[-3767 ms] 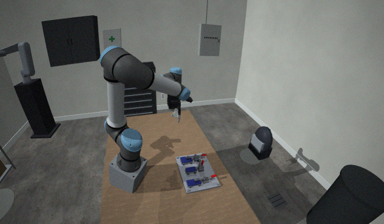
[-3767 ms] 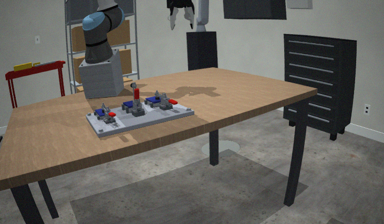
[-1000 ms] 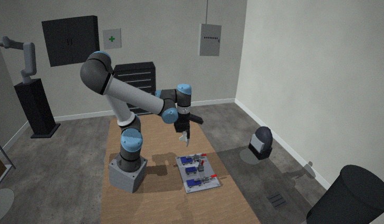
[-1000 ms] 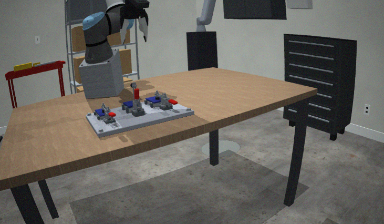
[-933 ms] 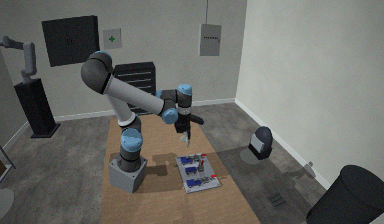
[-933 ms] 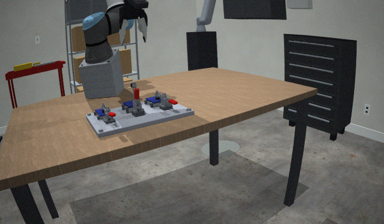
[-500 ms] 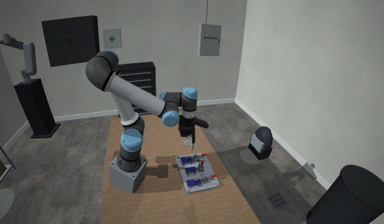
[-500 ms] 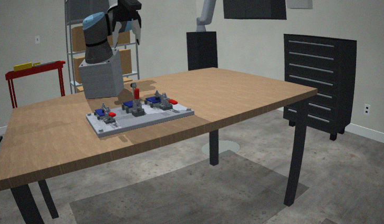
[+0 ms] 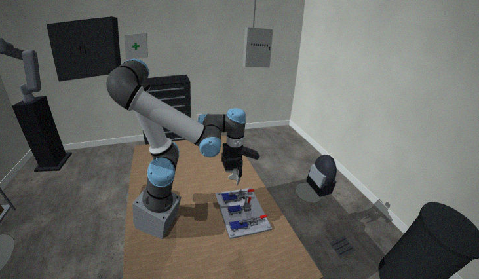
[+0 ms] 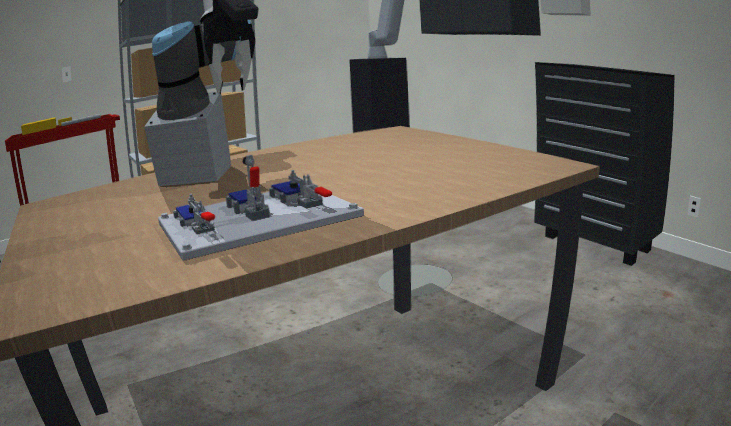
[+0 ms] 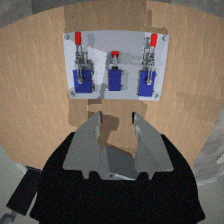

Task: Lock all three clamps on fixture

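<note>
The fixture (image 9: 265, 226) lies on the worktop (image 9: 185, 249); the middle clamp's handle (image 10: 254, 176) stands upright, the outer two lie flat; the hand (image 9: 238, 178) hangs above, part-spread, pinching nothing; best to come down behind that upright handle and push until it stops, bar flat.

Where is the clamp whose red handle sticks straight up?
In the exterior view, the upright clamp is the middle one on the gray fixture plate, between the two clamps with flat handles.
</note>
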